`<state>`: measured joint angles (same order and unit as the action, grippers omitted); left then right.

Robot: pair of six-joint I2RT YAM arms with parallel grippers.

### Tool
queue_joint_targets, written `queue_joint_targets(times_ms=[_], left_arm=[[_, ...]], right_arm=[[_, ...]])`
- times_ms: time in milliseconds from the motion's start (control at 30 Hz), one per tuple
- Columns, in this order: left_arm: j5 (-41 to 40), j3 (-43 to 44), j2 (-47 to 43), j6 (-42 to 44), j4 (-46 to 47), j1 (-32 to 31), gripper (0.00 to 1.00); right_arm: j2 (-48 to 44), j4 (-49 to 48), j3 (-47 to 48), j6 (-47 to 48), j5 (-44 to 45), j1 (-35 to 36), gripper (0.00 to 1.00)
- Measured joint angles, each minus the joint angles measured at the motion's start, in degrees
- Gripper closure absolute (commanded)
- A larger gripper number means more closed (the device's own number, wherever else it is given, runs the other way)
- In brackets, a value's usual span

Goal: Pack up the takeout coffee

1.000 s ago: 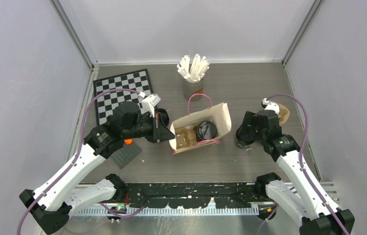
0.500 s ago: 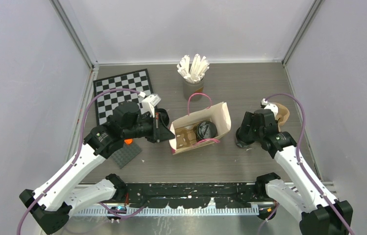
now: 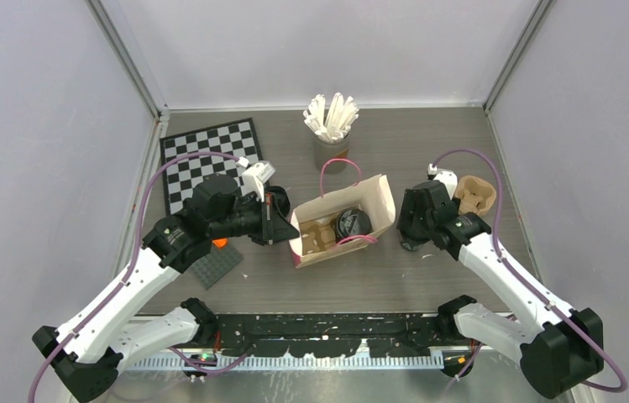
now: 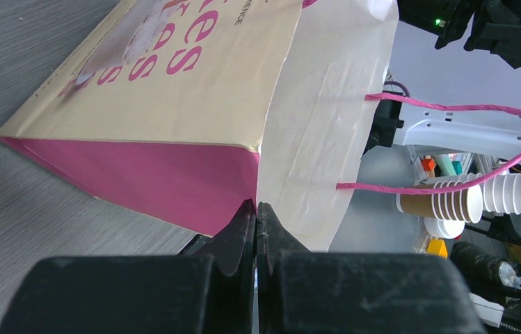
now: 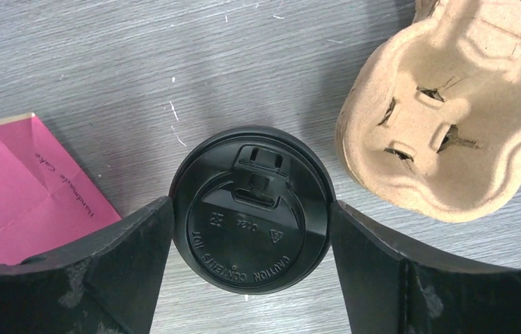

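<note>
The pink paper bag lies open on the table, with one takeout coffee inside beside a brown carrier. My left gripper is shut on the bag's left rim; in the left wrist view its tips pinch the edge of the bag. A second takeout coffee stands on the table right of the bag. My right gripper straddles it, both pads against its black lid. From above that gripper hides most of the cup.
A brown pulp carrier lies just right of the right gripper. A grey cup of white sticks stands behind the bag. A chequerboard and a dark grey plate lie on the left.
My right arm has swung left and turned over the cup, uncovering the pulp carrier behind it. The left arm and the bag have stayed put.
</note>
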<state>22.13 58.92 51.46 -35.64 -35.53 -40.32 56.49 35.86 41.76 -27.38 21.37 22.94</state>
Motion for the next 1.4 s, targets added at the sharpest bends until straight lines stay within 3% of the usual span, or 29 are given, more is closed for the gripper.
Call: queue_joint_targets(times_ms=[133,833,967,1067,1400], left_arm=[[-0.02,0.00,-0.22,0.09,-0.02,0.00,1.00],[-0.02,0.00,-0.17,0.59,-0.09,0.00,1.00],[-0.04,0.00,-0.17,0.76,-0.13,0.00,1.00],[-0.07,0.00,-0.17,0.76,-0.13,0.00,1.00],[-0.09,0.00,-0.15,1.18,-0.13,0.00,1.00]], right_arm=[[1.36,-0.07,0.87,-0.37,0.74,0.22,0.24],[12.13,-9.57,4.13,6.82,-0.57,-1.29,0.25],[12.00,-9.66,4.13,6.86,-2.03,-1.77,0.20],[10.95,-8.00,4.55,6.36,-2.97,-1.77,0.11],[18.18,7.28,19.91,5.01,-6.56,-2.99,0.08]])
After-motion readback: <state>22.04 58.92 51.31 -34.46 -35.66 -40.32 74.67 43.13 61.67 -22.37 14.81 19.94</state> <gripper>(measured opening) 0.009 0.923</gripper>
